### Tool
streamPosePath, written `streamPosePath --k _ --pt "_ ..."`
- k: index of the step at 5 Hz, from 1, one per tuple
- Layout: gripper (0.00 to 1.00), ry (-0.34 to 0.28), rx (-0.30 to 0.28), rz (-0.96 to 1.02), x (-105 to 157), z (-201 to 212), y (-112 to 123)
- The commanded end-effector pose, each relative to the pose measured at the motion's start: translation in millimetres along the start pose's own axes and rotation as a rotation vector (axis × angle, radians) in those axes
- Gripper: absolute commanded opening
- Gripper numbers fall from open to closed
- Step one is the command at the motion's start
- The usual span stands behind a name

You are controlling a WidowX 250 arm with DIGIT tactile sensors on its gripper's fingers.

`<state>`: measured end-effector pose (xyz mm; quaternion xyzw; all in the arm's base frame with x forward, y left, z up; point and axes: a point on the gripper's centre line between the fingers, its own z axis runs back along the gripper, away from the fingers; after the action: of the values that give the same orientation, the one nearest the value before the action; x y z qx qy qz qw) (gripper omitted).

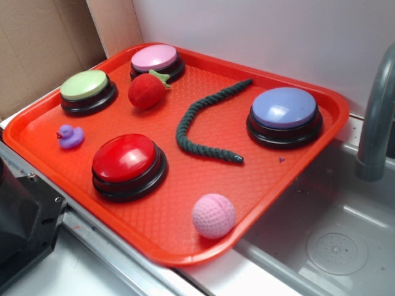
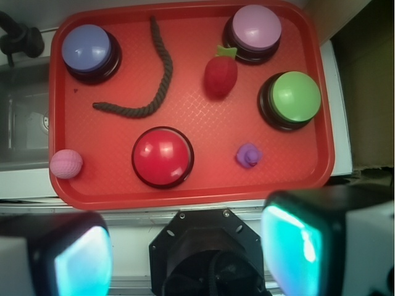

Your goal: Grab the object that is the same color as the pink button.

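I read the wrist view left to right. The small light-pink dimpled ball [image 2: 66,163] sits in the near-left corner of the orange-red plastic tray [image 2: 203,191], close to the rim, well apart from the glossy red dome button [image 2: 162,156]. The dark green twisted rope [image 2: 148,86] lies further in. The pink-topped button on a black base [image 2: 253,29], my colour match, is far right, just behind the red plush strawberry [image 2: 221,75].

My gripper [image 2: 188,246] hangs high above the tray's near edge, jaws spread wide, holding nothing.

Plan, as I judge it: shift left over the ball, descend straight, close across its middle. It is round, so an off-centre pinch may squirt it against the rim.

The exterior view shows the ball's groove and the grey sink basin [image 1: 333,246] beside that corner. It shows the jaws not at all.
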<state>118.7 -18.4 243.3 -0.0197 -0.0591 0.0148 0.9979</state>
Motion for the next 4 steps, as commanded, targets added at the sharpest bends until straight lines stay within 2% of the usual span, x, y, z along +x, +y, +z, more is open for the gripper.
streamPosePath --k 1,2,3,4 --pt "1.00 0.000 0.000 0.000 0.0 0.0 0.0" --pt "1.00 -0.010 0.017 -0.254 19.0 -15.9 -37.7" --pt "1.00 0.021 0.009 -0.505 29.6 -35.6 -75.3" --pt "1.00 0.057 -0.030 -0.752 18.7 -63.2 -106.8"
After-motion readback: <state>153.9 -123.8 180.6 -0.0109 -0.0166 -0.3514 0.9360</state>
